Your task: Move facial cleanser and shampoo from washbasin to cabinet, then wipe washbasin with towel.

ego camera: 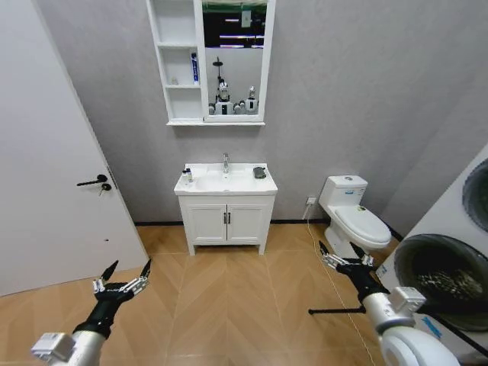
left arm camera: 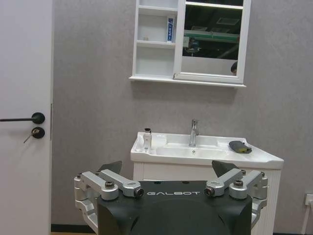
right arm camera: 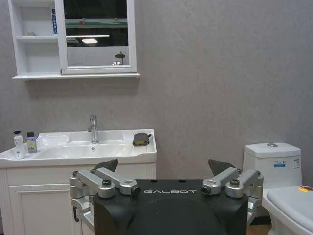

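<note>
A grey wall [ego camera: 358, 91] fills the back of the room above a wood floor [ego camera: 229, 297], with a white door [ego camera: 46, 152] on the left. At lower right sits a washing machine [ego camera: 450, 274], and beside it a white toilet [ego camera: 352, 213] against the wall.

High on the wall hangs the cabinet [ego camera: 175, 61], three stacked white shelves joined to a mirror [ego camera: 235, 57]. A blue tube [ego camera: 194, 67] stands upright on its middle shelf.

Below it the washbasin [ego camera: 226, 181] rests on a white two-door vanity [ego camera: 226, 223], with a chrome tap [ego camera: 226, 162] at the back centre. The dark towel [ego camera: 260, 172] lies on the basin's right rim, well apart from two small bottles [ego camera: 187, 175] standing together at the left front corner; one is white with a dark cap [right arm camera: 19, 145], the other smaller with a green label [right arm camera: 31, 143].

Both arms hang low in the foreground, far from the basin. The left gripper [ego camera: 126, 276] is held over the floor at lower left, fingers spread wide and holding nothing. The right gripper [ego camera: 341, 255] hovers near the toilet, also spread wide and holding nothing.
</note>
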